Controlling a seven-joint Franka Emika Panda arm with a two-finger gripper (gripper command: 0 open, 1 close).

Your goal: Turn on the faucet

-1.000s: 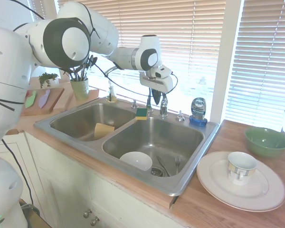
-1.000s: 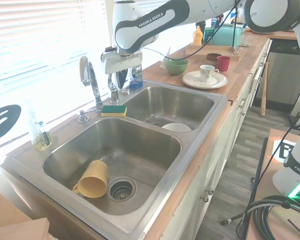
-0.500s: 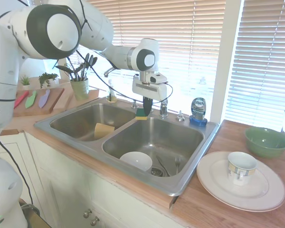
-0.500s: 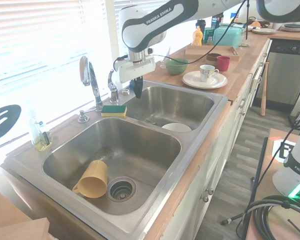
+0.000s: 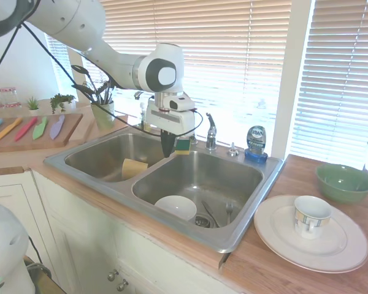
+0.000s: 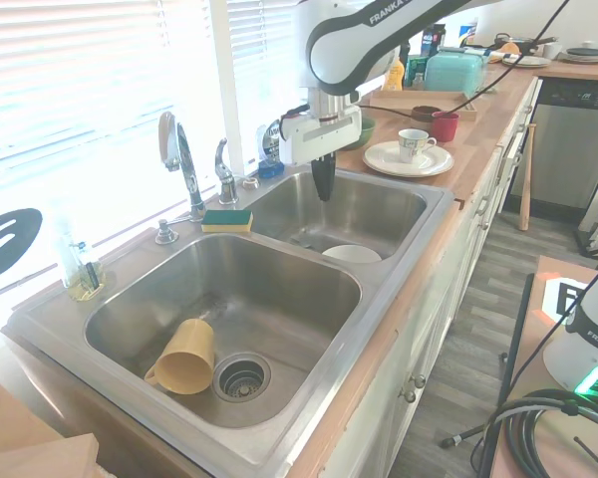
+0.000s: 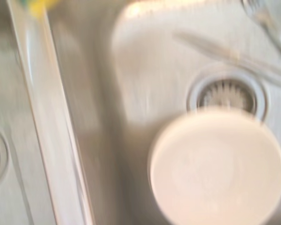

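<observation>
The hand hangs over the sink, fingers pointing straight down with their tips pressed together and nothing between them; in the second exterior view it sits above the basin nearest the dishes, clear of everything. The wrist view, blurred, looks down on the white bowl and the drain in that basin, so the hand is over the bowl's side of the divider and not over the fixtures. Just behind it on the sink's back ledge lies a green and yellow sponge. The faucet stands on that same ledge by the window, its tall arched spout rising near the divider, and its short lever handle stands apart from the spout, near the hand but not touched by it. A small chrome cap and a dark blue soap bottle come next along the ledge. A yellow cup lies on its side in the other basin. No water can be seen at the spout, so the faucet looks to be off, and the hand is moving away from the lever it was beside earlier. The next move calls for carrying the hand back toward the window, level with the lever, setting the fingertips against or under its free end, then pushing it through its swing without knocking the bottle or the spout.
</observation>
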